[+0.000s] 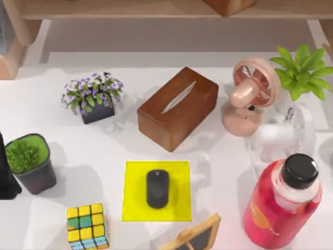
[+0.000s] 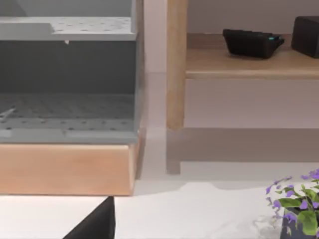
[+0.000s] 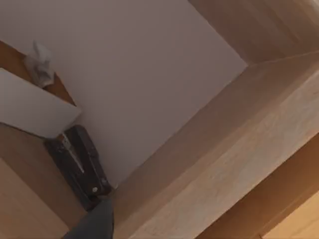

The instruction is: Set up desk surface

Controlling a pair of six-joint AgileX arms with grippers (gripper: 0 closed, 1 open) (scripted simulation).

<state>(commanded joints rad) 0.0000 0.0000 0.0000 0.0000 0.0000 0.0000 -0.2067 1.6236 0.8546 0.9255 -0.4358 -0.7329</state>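
The desk surface [image 1: 223,172] is a broad white tabletop carrying many objects. At its middle front lies a yellow mat [image 1: 136,205] with a black mouse [image 1: 157,188] on it. My left arm [image 1: 6,177] is a dark shape at the left edge, beside a green potted plant [image 1: 28,161]. A dark part of my left gripper [image 2: 94,225] hangs over the white top, facing the shelf. A white object stands at the right, between the pink fan [image 1: 251,96] and the red bottle [image 1: 283,200]. A dark part of my right gripper [image 3: 94,223] points up at the wooden shelf.
A wooden tissue box [image 1: 178,108] stands at the centre back, a purple flower pot [image 1: 93,99] to its left, a leafy plant [image 1: 302,70] at far right. A colour cube [image 1: 87,225] and a small framed board [image 1: 193,237] sit at the front edge. The wooden shelf [image 1: 156,9] runs along the back.
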